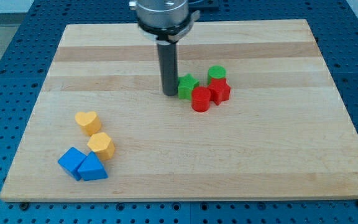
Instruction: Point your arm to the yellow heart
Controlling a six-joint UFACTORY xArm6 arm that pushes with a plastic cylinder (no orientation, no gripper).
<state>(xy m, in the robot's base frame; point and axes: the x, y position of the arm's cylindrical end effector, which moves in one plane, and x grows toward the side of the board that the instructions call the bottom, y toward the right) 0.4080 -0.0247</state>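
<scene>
The yellow heart [87,122] lies on the wooden board [260,155] at the view's left, below the middle. My tip [169,94] rests on the board near the top centre, far to the upper right of the heart. It stands just left of a green star-shaped block [188,86], close to it or touching.
A yellow hexagon [101,145] lies just below the heart. A blue cube [72,162] and a blue triangle [92,168] sit at the lower left. A red cylinder [201,99], a red star-like block [219,91] and a green cylinder [216,73] cluster right of my tip.
</scene>
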